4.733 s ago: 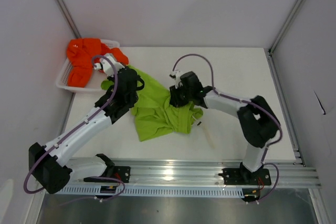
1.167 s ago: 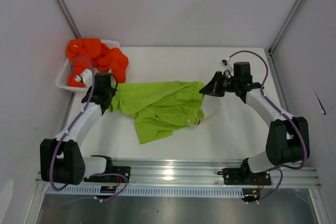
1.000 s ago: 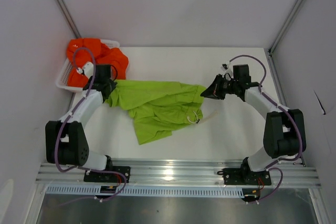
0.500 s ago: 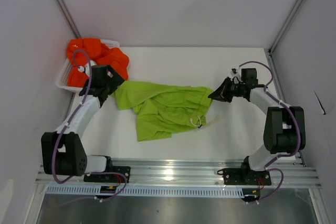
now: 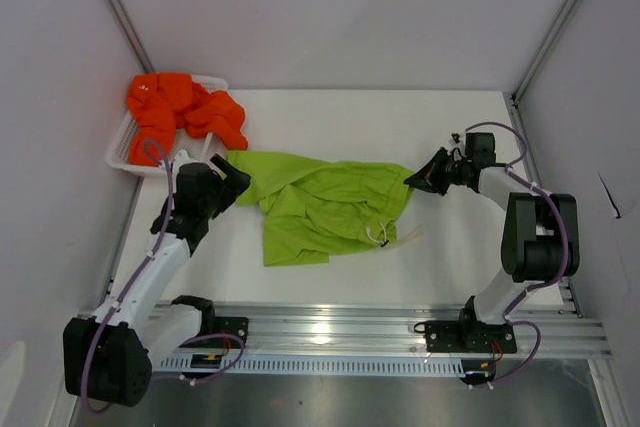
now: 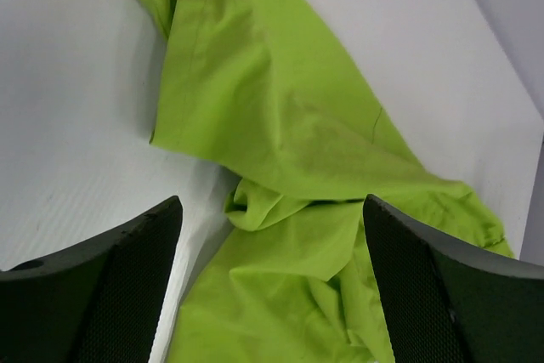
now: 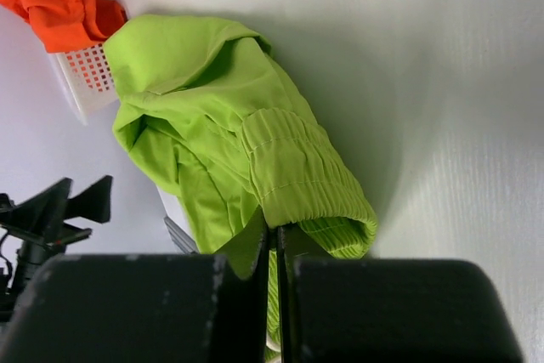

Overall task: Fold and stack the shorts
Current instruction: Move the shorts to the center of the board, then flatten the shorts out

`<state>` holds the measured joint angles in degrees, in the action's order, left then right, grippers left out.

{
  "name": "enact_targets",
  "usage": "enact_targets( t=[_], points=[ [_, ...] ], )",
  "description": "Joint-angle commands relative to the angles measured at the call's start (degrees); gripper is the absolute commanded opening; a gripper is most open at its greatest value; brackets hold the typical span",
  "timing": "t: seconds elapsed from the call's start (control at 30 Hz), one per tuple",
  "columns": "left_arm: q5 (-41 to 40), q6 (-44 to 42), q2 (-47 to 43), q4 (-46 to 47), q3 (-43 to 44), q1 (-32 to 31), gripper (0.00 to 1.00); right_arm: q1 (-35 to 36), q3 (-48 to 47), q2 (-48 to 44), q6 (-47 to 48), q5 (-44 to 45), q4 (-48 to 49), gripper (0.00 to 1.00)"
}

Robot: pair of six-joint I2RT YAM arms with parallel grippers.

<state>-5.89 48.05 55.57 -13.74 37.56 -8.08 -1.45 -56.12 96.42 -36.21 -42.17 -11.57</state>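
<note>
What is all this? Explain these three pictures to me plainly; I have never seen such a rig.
These are two robot arms bolted at the near edge of a white table. The wide picture looks down from above and behind them. The other two come from small cameras on the wrists, so each shows its own jaws at the bottom. Green shorts lie rumpled on the table. Orange shorts sit heaped in a white basket at the far left corner. The right arm has its jaws shut on the green pair's elastic edge. The left arm holds nothing: its jaws stand open close by the other end of the green shorts.
</note>
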Motion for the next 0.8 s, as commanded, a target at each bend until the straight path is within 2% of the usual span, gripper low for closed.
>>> enact_targets(
  t=[0.0,0.13,0.23,0.27,0.37,0.6,0.73,0.77],
  points=[
    [-0.97,4.76,0.58,3.88,-3.98,-2.03,0.88,-0.04,-0.66,-0.01,0.34,2.88,2.43,0.0],
    [1.05,2.67,7.16,11.62,-6.63,-2.03,0.83,-0.04,-1.19,-0.71,2.19,5.6,0.51,0.0],
    [0.97,-1.9,12.43,13.47,-5.75,-2.03,0.73,-0.04,-1.27,-1.41,2.98,6.4,0.41,0.0],
    [1.23,-2.95,13.5,16.17,-5.31,-1.86,0.64,-0.04,-1.19,-1.59,3.07,6.4,0.32,0.0],
    [1.84,-2.53,16.14,20.13,-6.18,-1.59,0.56,0.05,-1.19,-1.59,3.16,6.14,0.41,0.0],
    [-2.01,2.83,16.85,23.06,-10.66,-1.5,0.54,0.05,-0.92,-1.15,2.81,5.79,1.03,0.0],
    [-2.55,1.7,15.62,23.75,-11.81,-0.63,0.72,0.05,-0.75,-1.06,2.81,5.87,1.11,0.0],
    [-2.29,1.43,15.27,24.1,-12.42,-0.36,0.73,0.05,-0.75,-1.06,2.72,5.87,1.2,0.0]
  ],
)
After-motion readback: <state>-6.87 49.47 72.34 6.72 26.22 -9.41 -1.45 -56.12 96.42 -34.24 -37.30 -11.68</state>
